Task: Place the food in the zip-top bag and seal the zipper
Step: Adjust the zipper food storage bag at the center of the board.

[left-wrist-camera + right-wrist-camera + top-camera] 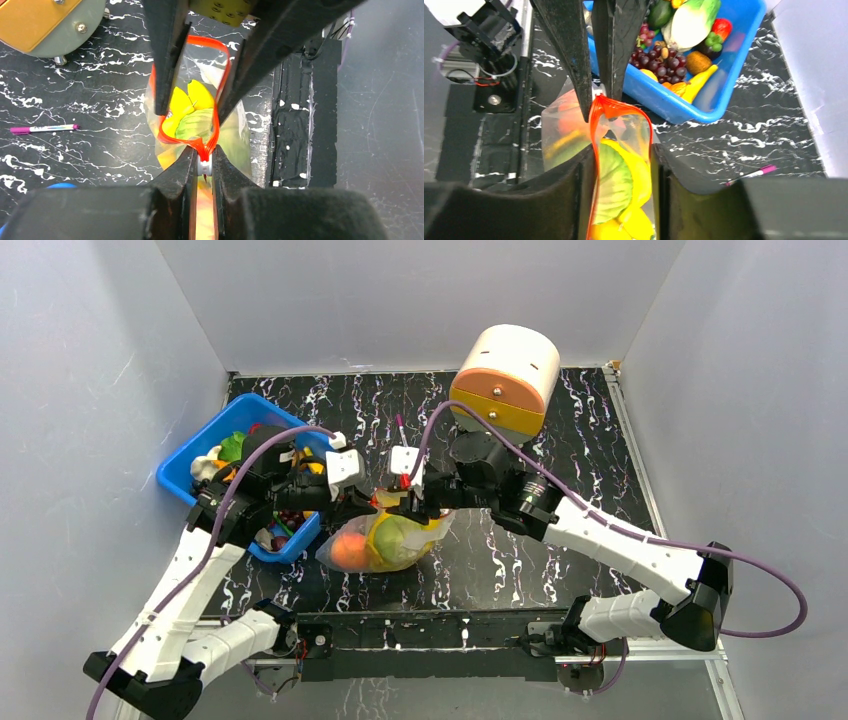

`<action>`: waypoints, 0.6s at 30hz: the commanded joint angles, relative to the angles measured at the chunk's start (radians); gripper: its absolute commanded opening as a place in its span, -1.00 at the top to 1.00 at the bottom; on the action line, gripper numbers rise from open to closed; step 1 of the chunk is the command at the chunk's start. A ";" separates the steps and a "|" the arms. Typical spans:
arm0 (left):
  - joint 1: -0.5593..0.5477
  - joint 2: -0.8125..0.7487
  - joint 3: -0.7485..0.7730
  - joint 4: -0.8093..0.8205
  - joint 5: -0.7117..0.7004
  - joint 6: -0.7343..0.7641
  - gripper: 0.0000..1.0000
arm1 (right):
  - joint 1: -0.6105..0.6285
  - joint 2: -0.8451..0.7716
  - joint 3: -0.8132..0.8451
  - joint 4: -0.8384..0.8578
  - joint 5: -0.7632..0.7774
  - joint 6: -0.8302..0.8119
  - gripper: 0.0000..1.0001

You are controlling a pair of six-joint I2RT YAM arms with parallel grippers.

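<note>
Top view: clear crinkly zip-top bag (385, 545) of plastic toy food (350, 552) is seen just beside the blue plastic bin (232, 422). Left wrist: one end of the red-orange zipper strip (207, 40) is pinched by the left gripper (205, 162) as an anchor. Right wrist: right gripper (621, 160) is held open around the mouth, likely for pressing shut.

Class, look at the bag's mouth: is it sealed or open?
Open: the red strip forms a wide loop, pinched only at the left gripper.
</note>
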 commanded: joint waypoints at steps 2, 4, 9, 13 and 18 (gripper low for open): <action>-0.005 -0.021 0.063 -0.037 0.065 0.093 1.00 | 0.002 -0.011 -0.017 -0.003 0.000 -0.012 0.46; -0.005 -0.012 0.077 -0.052 0.067 0.106 1.00 | 0.002 -0.020 -0.016 -0.016 -0.009 -0.012 0.64; -0.005 0.001 0.106 -0.046 0.057 0.076 1.00 | 0.001 -0.033 -0.003 -0.053 -0.026 -0.015 1.00; -0.004 -0.036 0.087 0.050 0.003 -0.017 0.41 | 0.001 -0.061 -0.012 -0.049 -0.009 0.020 1.00; -0.005 -0.185 -0.029 0.244 -0.087 -0.172 -0.10 | 0.001 -0.146 -0.064 -0.003 0.031 0.094 1.00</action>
